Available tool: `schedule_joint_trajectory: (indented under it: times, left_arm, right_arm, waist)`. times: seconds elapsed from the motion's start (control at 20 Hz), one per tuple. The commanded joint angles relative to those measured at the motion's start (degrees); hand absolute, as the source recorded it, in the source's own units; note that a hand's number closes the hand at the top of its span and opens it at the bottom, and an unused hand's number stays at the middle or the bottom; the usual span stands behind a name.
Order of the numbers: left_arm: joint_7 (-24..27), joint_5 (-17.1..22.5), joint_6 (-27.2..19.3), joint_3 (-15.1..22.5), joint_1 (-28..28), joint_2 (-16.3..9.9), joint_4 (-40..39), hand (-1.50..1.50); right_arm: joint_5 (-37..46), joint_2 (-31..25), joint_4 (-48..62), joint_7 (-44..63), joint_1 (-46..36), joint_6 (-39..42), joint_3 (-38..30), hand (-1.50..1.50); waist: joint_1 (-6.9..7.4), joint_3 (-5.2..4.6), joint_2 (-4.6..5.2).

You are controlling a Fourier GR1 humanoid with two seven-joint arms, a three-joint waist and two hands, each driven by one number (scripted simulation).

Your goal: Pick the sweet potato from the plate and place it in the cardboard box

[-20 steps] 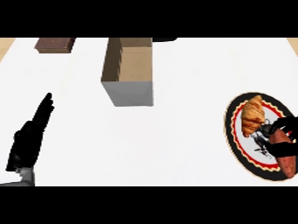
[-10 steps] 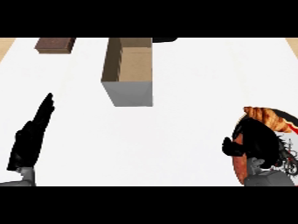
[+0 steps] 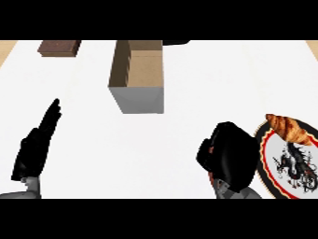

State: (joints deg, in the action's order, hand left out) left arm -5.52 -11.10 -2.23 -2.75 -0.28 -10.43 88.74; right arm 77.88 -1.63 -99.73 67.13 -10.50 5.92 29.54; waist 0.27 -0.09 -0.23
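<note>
Orange-brown, tapered sweet potato (image 3: 288, 128) held in the right hand, just left of the round white plate with red-and-black rim and dark dragon motif (image 3: 278, 144), at the near right of the white counter (image 3: 189, 121). Gripped and mostly covered by the hand.

Right hand (image 3: 227, 159) poised just left of the plate, back turned toward the view, closed around the sweet potato. How far open: cannot tell from this angle. Holding the sweet potato, judging by its absence from the plate. Probably moved there to carry the sweet potato away from the plate.

Tall open-topped brown cardboard box (image 3: 139, 70) standing far and left of the plate, well apart from it. Open top turned upward, so suited to a drop from above after a lift and a carry left and away.

Left hand (image 3: 38, 142) at the near left, straight and relaxed, empty, resting out of the way.

Pick already made, by the look of things.
</note>
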Motion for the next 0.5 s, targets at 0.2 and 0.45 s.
schedule_joint_trajectory:
  times: [0.2, 0.45]
  left_arm:
    - [0.97, 0.64, 1.15, -1.34, -1.84, -1.38, -1.22, 0.00]
    - [2.55, -0.80, 0.15, 0.04, 0.14, 0.16, -1.16, 0.00]
  right_arm:
    - [0.20, 1.58, -5.77, 7.86, -15.04, -7.13, 5.28, 1.50]
    - [-5.65, 1.60, 1.71, 6.43, -28.15, -8.52, 0.53, 1.50]
  waist:
    - [0.75, 0.06, 0.28]
    - [1.20, 0.04, 0.44]
